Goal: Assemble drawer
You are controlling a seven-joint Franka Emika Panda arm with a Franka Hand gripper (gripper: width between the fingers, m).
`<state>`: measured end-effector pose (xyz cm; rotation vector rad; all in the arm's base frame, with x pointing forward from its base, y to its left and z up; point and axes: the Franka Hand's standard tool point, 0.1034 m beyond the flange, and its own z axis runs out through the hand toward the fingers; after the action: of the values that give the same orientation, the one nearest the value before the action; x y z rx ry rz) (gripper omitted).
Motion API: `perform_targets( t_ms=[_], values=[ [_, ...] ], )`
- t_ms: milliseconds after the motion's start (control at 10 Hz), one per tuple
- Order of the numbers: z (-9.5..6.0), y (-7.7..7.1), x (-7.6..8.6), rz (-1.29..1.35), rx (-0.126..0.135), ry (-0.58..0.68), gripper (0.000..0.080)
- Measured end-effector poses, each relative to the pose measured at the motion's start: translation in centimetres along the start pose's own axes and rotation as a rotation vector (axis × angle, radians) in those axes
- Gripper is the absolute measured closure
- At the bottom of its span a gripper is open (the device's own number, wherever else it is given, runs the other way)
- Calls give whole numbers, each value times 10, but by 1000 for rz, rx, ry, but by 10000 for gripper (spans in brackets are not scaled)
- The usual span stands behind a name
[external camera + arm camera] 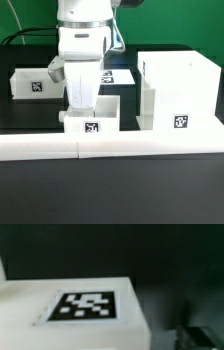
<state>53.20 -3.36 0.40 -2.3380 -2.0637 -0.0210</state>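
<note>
Gripper down at the near tray, just beside the casing; cannot tell whether it's apart or clamped; second tray well apart from the casing, beyond the near tray; wrist view shows a blurred tag.

The large white plastic cube-like casing stands upright at the exterior view's right. One small white open-top tray sits near it, tag facing front; the second small white tray sits behind, farther left
</note>
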Motion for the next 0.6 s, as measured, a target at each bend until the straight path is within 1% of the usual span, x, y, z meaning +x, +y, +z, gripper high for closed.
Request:
perform_targets(
  t_ms=[100,200,300,400,500,600],
  values=[
    [0,0,-4,3,0,-1,437],
    [0,0,-5,5,0,-2,437],
    [0,0,-6,6,0,-2,615],
    [0,0,-6,7,0,-2,615],
    [0,0,-6,7,0,-2,758],
    [0,0,-6,7,0,-2,758]
  ],
)
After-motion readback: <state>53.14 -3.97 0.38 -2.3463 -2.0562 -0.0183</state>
